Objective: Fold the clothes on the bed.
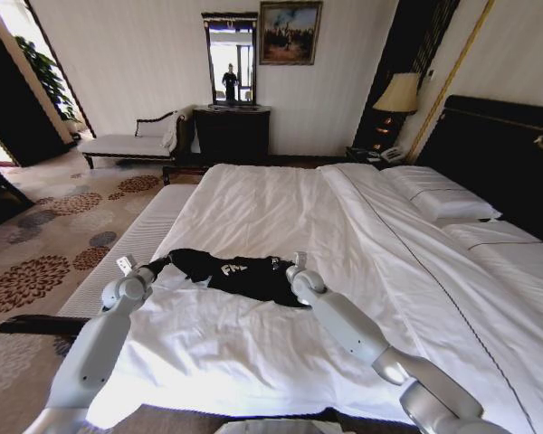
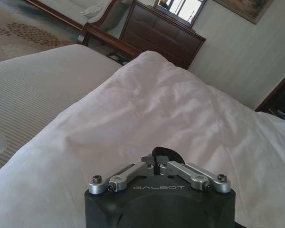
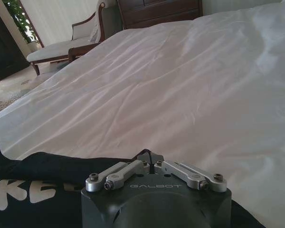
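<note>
Head view: one black T-shirt (image 1: 240,274) lay crumpled on the near part of the bed (image 1: 281,212), on the white duvet, toward the bed's left edge. White lettering was partly readable on its chest. Two arms reached forward from below, one on each side of the shirt.

Left hand (image 1: 125,266) sat at the shirt's left end, by a stretched-out corner of black fabric. Right hand (image 1: 297,262) sat at the shirt's right end, against the dark cloth. Both forearms sloped up and forward, wrists low over the duvet.

Left wrist view: left hand (image 2: 157,158) had its fingers drawn together, with a small bit of black fabric (image 2: 162,153) pinched at the tips. Beyond lay the rumpled duvet, then one dark wooden dresser (image 2: 154,32) against the wall. The head view did not resolve this pinch.

Right wrist view: right hand (image 3: 149,158) likewise had its fingers pressed together at the tips over the edge of the shirt (image 3: 42,187), apparently nipping the fabric. White letters showed on the cloth beside the hand. One pale chaise longue (image 3: 61,47) stood past the foot of the bed.

Count, head view: one shirt, two pillows (image 1: 439,194) at the headboard, one lamp (image 1: 398,93), one framed painting (image 1: 290,32), one long white bench (image 1: 131,249) along the bed's left side.
</note>
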